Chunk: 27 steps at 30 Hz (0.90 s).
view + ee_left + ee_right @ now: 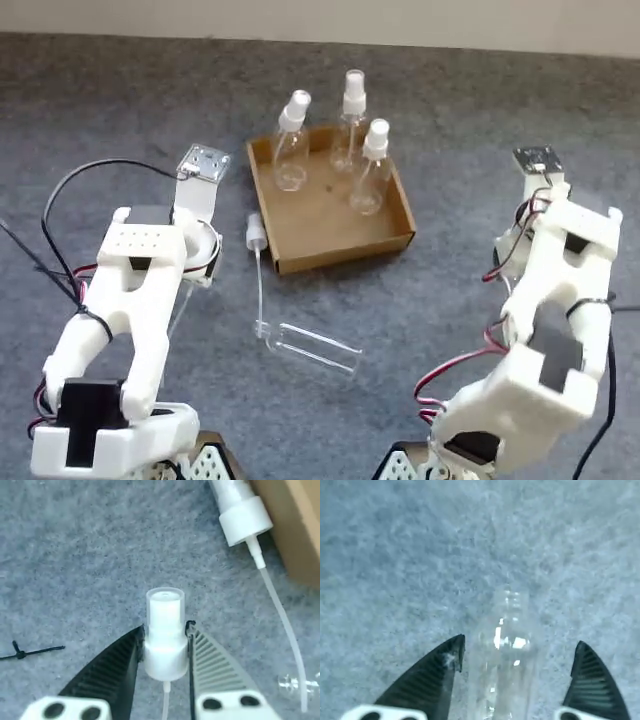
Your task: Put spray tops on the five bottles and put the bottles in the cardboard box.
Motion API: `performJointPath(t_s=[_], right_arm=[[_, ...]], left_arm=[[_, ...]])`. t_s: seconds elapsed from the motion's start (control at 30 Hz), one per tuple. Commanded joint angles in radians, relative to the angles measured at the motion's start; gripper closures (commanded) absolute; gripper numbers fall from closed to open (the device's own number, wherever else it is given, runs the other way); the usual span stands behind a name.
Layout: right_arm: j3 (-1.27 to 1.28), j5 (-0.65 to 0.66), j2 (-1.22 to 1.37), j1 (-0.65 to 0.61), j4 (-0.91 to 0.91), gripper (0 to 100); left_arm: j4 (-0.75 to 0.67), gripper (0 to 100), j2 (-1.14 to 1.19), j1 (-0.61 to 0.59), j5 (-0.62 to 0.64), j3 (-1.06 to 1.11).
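Observation:
My left gripper (pixel 165 627) is shut on a white spray top (pixel 164 635), its cap pointing away over the grey carpet. A second spray top (pixel 241 511) (pixel 256 233) lies beside the cardboard box (pixel 300 262), its long tube running to an uncapped clear bottle (pixel 318 349) lying on its side. Three bottles with spray tops (pixel 352 135) stand inside the box. My right gripper (pixel 520 645) is open, and another clear bottle (pixel 504 655) lies between its fingers without touching them.
The left arm (pixel 140 275) and right arm (pixel 560 280) flank the box. A box corner (pixel 295 525) sits close to the left gripper. A black cable tie (pixel 20 652) lies on the carpet. Open carpet stretches beyond the box.

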Motion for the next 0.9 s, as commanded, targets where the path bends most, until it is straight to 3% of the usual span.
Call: performJointPath(t_s=[0.0,0.27,0.87], right_arm=[[-0.165,-0.006,0.053,-0.010,0.085,71.3],[-0.229,0.041,0.142,-0.010,0.094,79.0],[-0.228,0.084,0.153,0.047,0.150,79.7]], left_arm=[[-0.014,98,-0.039,0.024,0.009,-0.004],[-0.015,98,-0.039,0.024,0.009,-0.004],[-0.015,98,-0.039,0.019,0.009,-0.004]])
